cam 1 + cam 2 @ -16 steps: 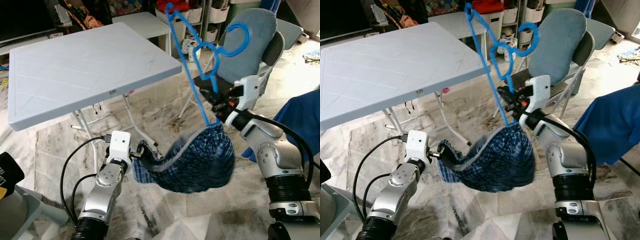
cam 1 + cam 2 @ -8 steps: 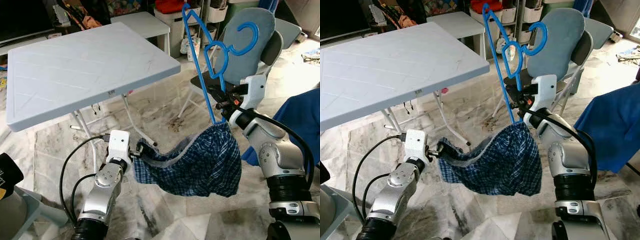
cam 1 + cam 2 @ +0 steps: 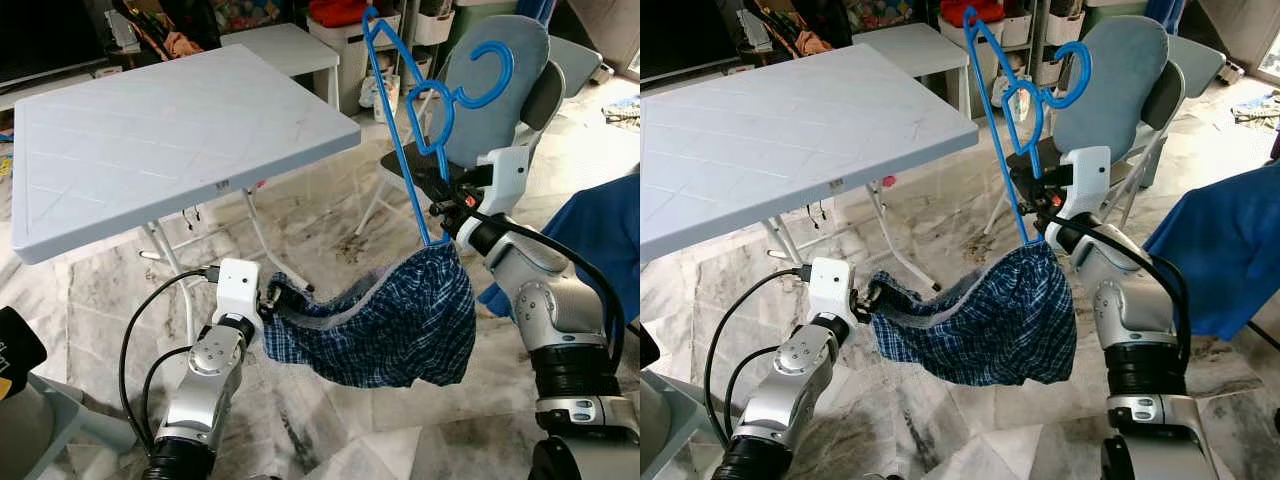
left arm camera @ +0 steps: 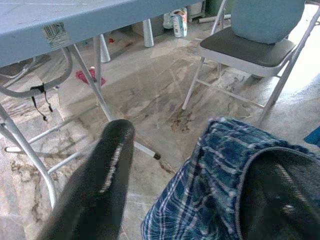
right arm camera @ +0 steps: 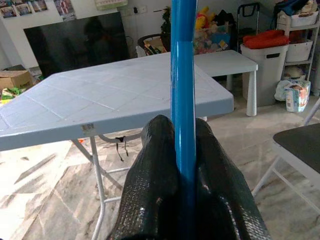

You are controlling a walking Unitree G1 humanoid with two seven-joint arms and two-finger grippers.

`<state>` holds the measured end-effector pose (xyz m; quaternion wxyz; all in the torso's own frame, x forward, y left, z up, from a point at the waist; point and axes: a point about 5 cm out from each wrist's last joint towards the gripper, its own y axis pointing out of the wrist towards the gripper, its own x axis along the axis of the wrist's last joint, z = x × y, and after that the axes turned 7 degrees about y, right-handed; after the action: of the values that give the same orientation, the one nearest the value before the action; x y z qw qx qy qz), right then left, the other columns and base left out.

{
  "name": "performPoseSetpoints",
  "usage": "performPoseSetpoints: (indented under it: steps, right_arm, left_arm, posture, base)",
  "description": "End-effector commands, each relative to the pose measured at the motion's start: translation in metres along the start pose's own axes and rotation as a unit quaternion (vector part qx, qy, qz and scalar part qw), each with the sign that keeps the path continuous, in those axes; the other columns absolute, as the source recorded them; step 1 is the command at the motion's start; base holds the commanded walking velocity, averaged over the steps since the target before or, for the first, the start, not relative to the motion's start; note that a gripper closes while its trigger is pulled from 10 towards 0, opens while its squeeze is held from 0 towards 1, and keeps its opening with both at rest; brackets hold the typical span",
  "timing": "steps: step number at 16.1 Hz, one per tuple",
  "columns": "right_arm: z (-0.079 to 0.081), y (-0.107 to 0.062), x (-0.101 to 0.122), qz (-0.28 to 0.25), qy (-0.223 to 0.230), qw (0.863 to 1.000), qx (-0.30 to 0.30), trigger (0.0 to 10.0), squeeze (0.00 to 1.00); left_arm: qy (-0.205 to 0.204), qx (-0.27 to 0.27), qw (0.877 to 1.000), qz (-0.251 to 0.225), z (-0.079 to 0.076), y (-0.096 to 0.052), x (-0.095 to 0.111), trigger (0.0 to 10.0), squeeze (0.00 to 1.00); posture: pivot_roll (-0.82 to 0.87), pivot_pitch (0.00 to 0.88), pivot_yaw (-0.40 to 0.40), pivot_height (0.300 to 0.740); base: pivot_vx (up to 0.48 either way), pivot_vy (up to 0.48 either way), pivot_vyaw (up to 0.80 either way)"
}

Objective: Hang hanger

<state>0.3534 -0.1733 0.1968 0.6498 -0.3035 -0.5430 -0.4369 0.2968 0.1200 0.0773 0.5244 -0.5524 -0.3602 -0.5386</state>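
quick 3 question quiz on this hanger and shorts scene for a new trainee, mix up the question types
1. True or false: the right gripper is shut on the blue hanger.
2. What does the left gripper hold?
A. a table leg
B. one end of the plaid shorts
C. the hanger's hook
3. Fill in: the shorts' other end hangs from the hanger's lower ____.

Key:
1. True. The right wrist view shows both fingers pressed against the blue bar.
2. B. The shorts sag in the air between the two arms, in front of the folding table and the grey chair.
3. corner
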Motion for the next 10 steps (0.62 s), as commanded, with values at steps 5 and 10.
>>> performPoseSetpoints:
  steps: [5, 10]
  right_arm:
    - [-0.0002, 0.003, 0.0093, -0.022, 0.003, 1.0, -0.006, 10.0, 0.0]
    - [0.0021, 0.0046, 0.0066, -0.029, 0.007, 0.999, -0.017, 10.0, 0.0]
  left_arm:
    - [0.007, 0.017, 1.0, -0.011, 0.0064, -0.0025, 0.0018, 0.0, 0.0]
    - [0.008, 0.014, 1.0, -0.013, 0.0049, -0.0014, 0.0031, 0.0, 0.0]
  posture:
    - [-0.12, 0.016, 0.027, 0.74]
    - [-0.12, 0.016, 0.03, 0.74]
  base:
    - [0.0, 0.0, 0.0]
    - [0.0, 0.0, 0.0]
